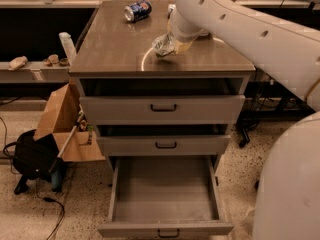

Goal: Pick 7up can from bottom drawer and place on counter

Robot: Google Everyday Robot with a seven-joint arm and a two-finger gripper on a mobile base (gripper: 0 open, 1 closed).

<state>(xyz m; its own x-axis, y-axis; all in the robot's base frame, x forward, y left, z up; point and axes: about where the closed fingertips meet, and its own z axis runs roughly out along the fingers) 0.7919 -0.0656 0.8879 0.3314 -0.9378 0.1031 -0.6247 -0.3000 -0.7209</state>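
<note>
The robot's white arm sweeps in from the upper right of the frame and bends down over the bench [110, 49], the grey-brown glossy cabinet top. Its hand [173, 43] sits low over the middle of the bench, just right of a pale arc mark [144, 59]. At the hand's tip is a pale silvery-green thing, which looks to be the 7up can [162, 45], down at or just above the bench surface. Whether the hand is clamped on it or spread apart cannot be told from this view.

A blue can [137, 10] lies on its side towards the top of the frame, well apart from the hand.

Below the bench, the top drawer [162, 109] and the middle drawer [165, 145] stand slightly open. The bottom drawer [165, 194] is pulled far out in the lower middle, showing its flat grey floor.

At the left, on the speckled floor, a cardboard box [62, 119] leans beside the cabinet, with a black bag [32, 156] next to it.
</note>
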